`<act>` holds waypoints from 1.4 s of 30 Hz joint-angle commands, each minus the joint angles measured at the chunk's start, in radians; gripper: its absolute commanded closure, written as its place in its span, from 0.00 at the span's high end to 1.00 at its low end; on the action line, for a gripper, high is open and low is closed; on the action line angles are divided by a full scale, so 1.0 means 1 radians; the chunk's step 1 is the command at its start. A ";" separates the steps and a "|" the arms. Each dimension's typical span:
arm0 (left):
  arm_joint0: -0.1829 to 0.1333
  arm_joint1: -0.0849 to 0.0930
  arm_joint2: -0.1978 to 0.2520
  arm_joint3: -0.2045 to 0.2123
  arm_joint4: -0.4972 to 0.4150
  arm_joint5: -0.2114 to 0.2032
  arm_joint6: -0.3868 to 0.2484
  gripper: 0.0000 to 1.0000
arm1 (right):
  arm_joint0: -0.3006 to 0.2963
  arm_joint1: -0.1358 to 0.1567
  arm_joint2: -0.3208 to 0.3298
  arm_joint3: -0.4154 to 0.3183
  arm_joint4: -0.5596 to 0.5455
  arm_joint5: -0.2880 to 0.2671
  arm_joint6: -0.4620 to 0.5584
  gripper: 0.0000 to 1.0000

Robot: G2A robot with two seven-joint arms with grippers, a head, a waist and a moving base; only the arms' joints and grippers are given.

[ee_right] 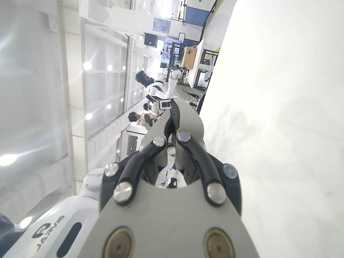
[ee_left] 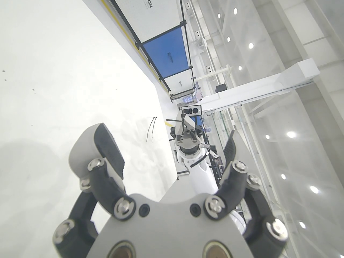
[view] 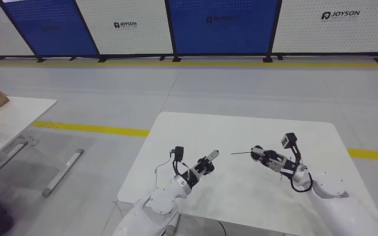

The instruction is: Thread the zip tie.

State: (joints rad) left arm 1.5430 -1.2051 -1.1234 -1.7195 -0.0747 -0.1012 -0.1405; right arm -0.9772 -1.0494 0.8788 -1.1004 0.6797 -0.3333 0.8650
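A thin black zip tie (view: 241, 153) sticks out level over the white table (view: 254, 127), its free end pointing at my left gripper (view: 209, 158). My right gripper (view: 255, 153) is shut on its other end. The left wrist view has my left gripper (ee_left: 166, 129) open and empty, with dark ribbed pads (ee_left: 108, 149). It faces the right gripper (ee_left: 185, 130) and the held zip tie (ee_left: 173, 121) across a short gap. From the right wrist, my right gripper (ee_right: 172, 106) has its fingers pressed together; the tie itself is hidden there.
Two spare black zip ties (ee_left: 151, 130) lie side by side on the table beyond my left gripper, near the table's edge. A second white table (view: 20, 115) stands off to the left across the floor.
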 commanded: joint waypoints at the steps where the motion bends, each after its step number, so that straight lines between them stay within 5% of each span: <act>1: 0.000 0.000 0.000 0.000 0.000 0.000 0.000 1.00 | 0.000 0.000 0.000 0.000 0.000 0.000 0.000 0.00; 9: -0.031 -0.011 0.050 0.063 -0.087 0.021 -0.064 1.00 | -0.064 -0.016 0.011 -0.098 -0.011 -0.007 -0.066 0.00; 13: -0.074 -0.029 0.104 0.133 -0.109 -0.010 -0.009 1.00 | -0.066 -0.039 -0.001 -0.075 0.010 -0.007 -0.054 0.00; 25: -0.074 -0.029 0.104 0.133 -0.109 -0.010 -0.009 1.00 | -0.064 -0.042 -0.003 -0.069 0.006 -0.007 -0.056 0.00; 30: -0.070 -0.032 0.106 0.097 -0.187 -0.047 -0.036 1.00 | -0.075 -0.049 -0.019 -0.100 -0.070 0.013 -0.116 0.00; 34: -0.086 -0.037 0.105 0.087 -0.249 0.005 -0.029 1.00 | -0.072 -0.059 -0.035 -0.112 -0.137 0.031 -0.171 0.00; 42: -0.086 -0.037 0.105 0.087 -0.249 0.005 -0.029 1.00 | -0.072 -0.059 -0.035 -0.112 -0.137 0.031 -0.171 0.00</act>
State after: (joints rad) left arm 1.4575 -1.2423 -1.0182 -1.6323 -0.3236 -0.0968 -0.1690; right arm -1.0496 -1.1083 0.8435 -1.2123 0.5424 -0.3018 0.6939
